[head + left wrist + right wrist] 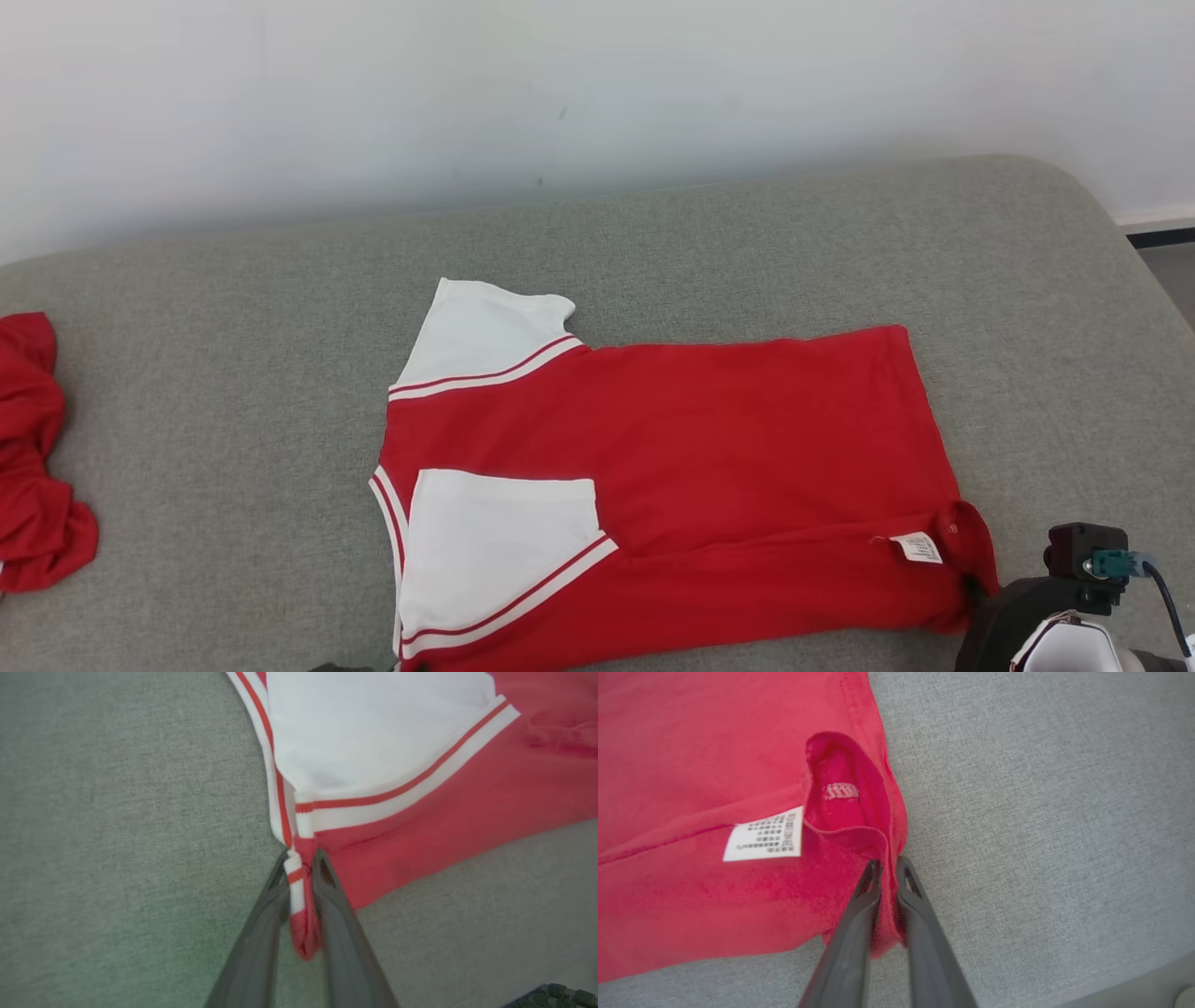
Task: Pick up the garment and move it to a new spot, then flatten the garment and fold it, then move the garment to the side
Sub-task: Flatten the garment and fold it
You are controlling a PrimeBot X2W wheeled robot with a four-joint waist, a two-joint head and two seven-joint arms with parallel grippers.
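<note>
Left gripper (299, 856), seen from its own wrist camera, has its two long dark fingers drawn nearly together. They are clamped on the white-and-red striped trim at the edge of a red shirt with white, red-striped sleeves (444, 826), and a fold of fabric hangs down between the fingers. From the right wrist camera, the right gripper (888, 863) is closed just as narrowly on a red hem corner of the shirt (the fabric bunches into a small pocket above the fingertips), near a white printed care label (763, 834).

In the head view the shirt lies spread flat across the centre and lower part of the frame on a grey woven fabric cushion (233, 373). Its sleeves are toward the left and its hem toward the right, and one white sleeve is folded over the red body. A crumpled red cloth (33, 457) sits at the far left edge, well apart from the shirt. A plain white wall (560, 93) runs across the top of the frame.
</note>
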